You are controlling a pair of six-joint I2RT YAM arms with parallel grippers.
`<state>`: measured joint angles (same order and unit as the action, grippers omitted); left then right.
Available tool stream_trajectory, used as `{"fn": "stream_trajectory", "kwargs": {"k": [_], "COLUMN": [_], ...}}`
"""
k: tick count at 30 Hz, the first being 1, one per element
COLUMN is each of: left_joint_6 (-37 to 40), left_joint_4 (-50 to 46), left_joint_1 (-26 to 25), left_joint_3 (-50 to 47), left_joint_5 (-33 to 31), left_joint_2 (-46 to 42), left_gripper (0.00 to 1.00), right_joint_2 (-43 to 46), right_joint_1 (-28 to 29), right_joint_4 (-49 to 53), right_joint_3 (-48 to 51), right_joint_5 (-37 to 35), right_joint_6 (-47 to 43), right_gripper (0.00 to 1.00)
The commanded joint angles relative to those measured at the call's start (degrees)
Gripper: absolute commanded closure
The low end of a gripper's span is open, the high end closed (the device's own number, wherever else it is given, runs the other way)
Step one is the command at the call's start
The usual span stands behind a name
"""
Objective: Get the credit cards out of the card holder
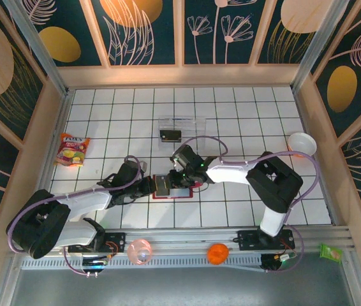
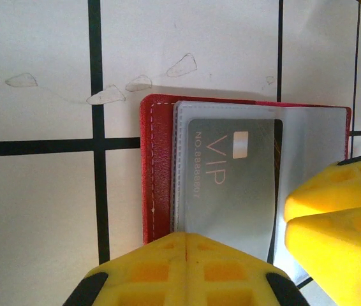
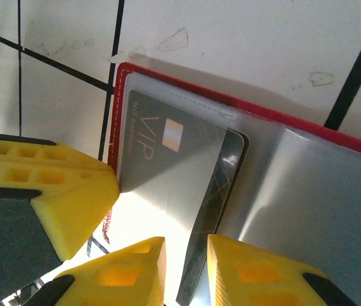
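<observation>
The small red folding card holder (image 2: 157, 191) lies open and flat on the white tiled table (image 1: 104, 115), between the two arms, with its clear plastic pocket (image 2: 311, 146) facing up. A thin grey VIP card (image 2: 231, 185) with a pale chip mark sits in that pocket. It looks partly drawn out, with a dark strip of it bare beyond the hazy sleeve.

The left gripper (image 2: 185, 245) has its yellow fingers pressed together with nothing between them, and the tips are set down on the holder's near edge. I judge this to be a pin, there to stop the light wallet sliding while the card is pulled.

The right gripper (image 3: 185, 271) reaches in low at the card's bare end. Its fingers stand narrowly apart with the card's edge in the gap (a sliver of light shows beside the card, so the fingers have not pinched it yet). That flat approach suits a card too thin to lift from above.

Farther back, a small black card (image 1: 169, 135) lies in the clear plastic tray (image 1: 196, 122), well apart from the holder. This suggests the tray is the drop place and one card is already out
</observation>
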<state>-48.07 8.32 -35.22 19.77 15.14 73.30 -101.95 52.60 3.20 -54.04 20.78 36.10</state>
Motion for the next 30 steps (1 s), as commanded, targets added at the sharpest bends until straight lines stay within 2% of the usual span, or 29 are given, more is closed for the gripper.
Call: {"fn": "stream_trajectory", "kwargs": {"k": [1, 8, 14, 19, 30], "left_joint_6": [0.92, 0.44, 0.16, 0.14, 0.09], "left_joint_4": [-2.03, -1.21, -0.76, -0.94, -0.92], "left_joint_1": [-0.24, -0.23, -0.24, -0.23, -0.28], "left_joint_3": [-0.94, -1.48, -1.84, -2.14, -2.46], "left_joint_5": [0.58, 1.24, 1.40, 1.15, 0.78], "left_joint_2": [0.53, 0.18, -0.53, -0.76, -0.67], "left_gripper": [1.00, 1.00, 1.00, 1.00, 1.00], "right_joint_2": [-1.12, -2.85, -4.52, -3.96, -1.09], "right_joint_1": [0.58, 0.90, 2.41, 4.26, 4.44], "right_joint_4": [-0.37, 0.82, 4.10, 9.03, 10.49], "right_joint_3": [-2.03, -2.83, -4.14, -5.20, -3.84], "right_joint_5": [0.55, -0.57, -4.94, -13.26, -16.86], "right_joint_6": [-1.37, -1.27, -0.90, -0.70, -0.05], "right_gripper": [0.76, 0.76, 0.76, 0.76, 0.74]}}
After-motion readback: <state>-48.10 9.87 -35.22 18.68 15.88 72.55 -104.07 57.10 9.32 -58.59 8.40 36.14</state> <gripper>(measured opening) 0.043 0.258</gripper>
